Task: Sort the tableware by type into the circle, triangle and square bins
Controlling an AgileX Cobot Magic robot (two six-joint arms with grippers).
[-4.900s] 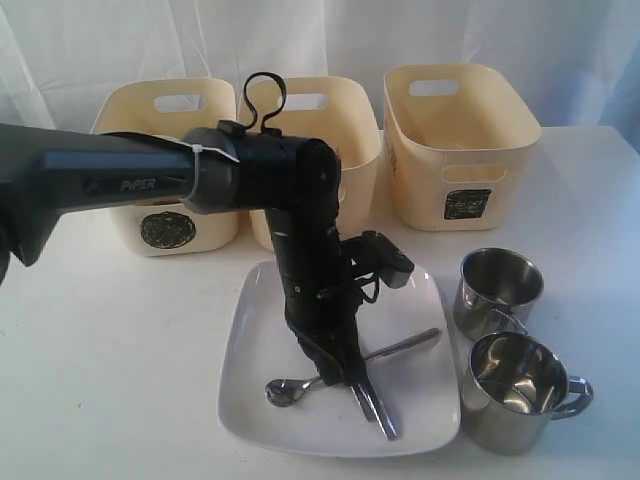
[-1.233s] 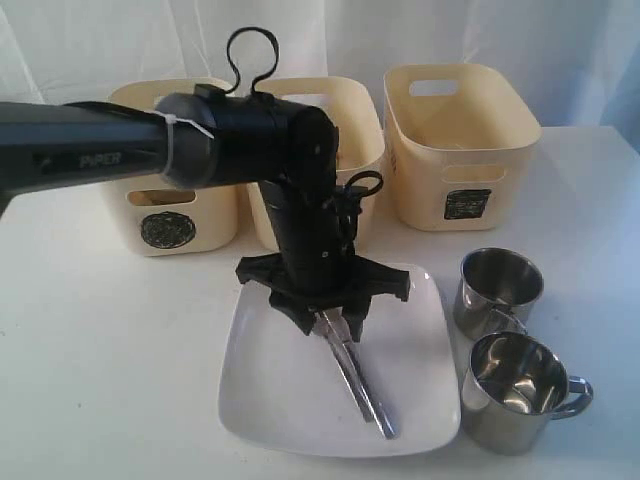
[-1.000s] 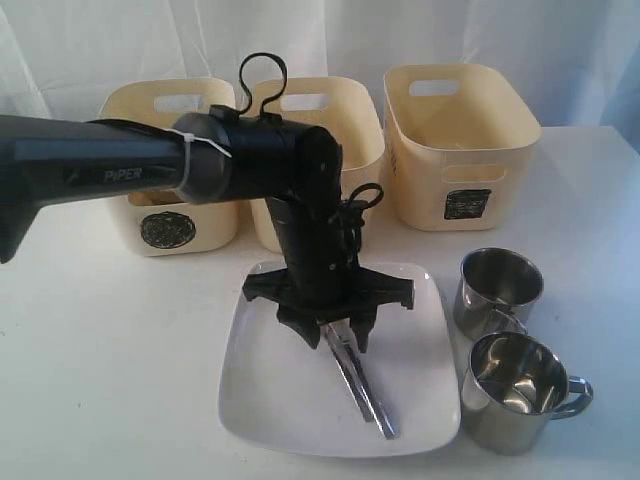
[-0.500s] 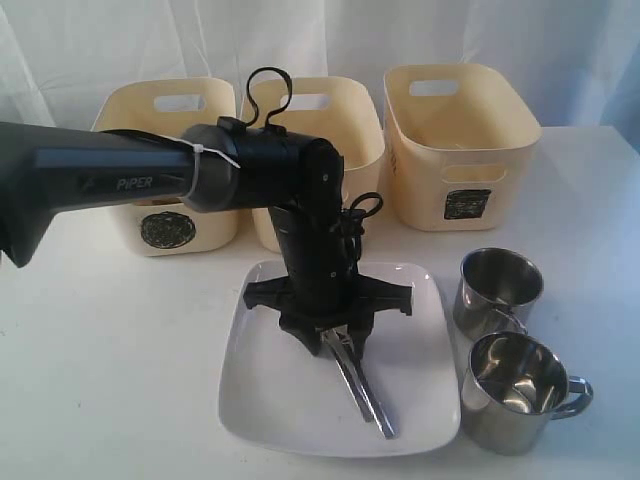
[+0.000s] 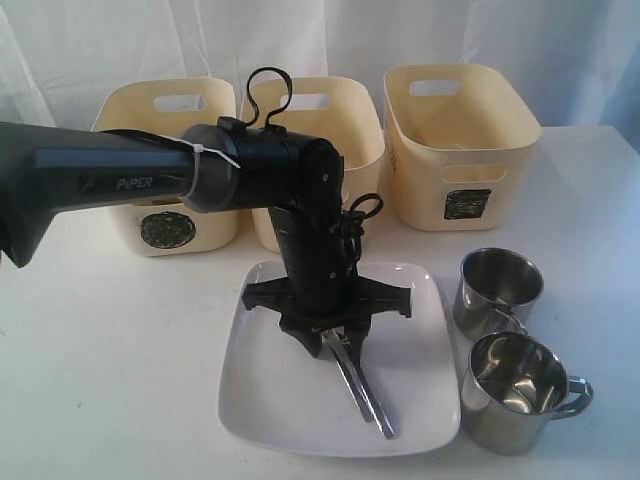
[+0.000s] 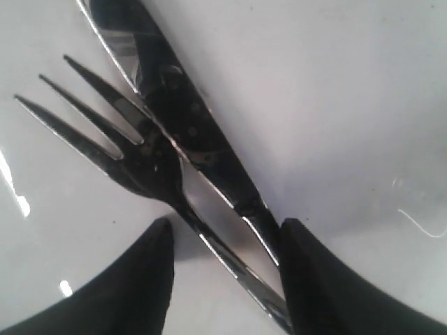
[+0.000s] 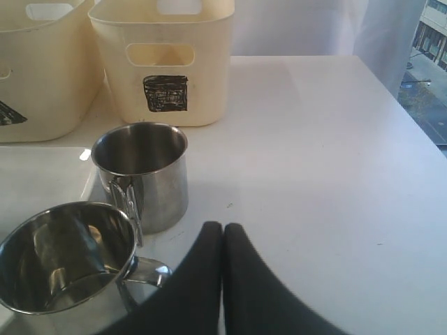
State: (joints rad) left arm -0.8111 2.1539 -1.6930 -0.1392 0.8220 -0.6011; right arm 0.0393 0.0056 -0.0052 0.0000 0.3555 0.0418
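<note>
White curtain hangs behind the white bench (image 5: 110,400), where three cream bins (image 5: 462,150) stand beyond the left tool (image 5: 337,345). Directly beneath that tool lies the large white square plate (image 5: 265,400). The tool's jaws stand wide, straddling the handles of the knife (image 6: 181,118) and fork (image 6: 133,153) without gripping them. Two steel mugs (image 7: 143,174) sit just beside the right tool (image 7: 222,241), which is pressed shut and empty.

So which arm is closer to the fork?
Left. Its open jaws straddle the fork and knife on the plate; the right arm's shut jaws sit off beside the mugs.
</note>
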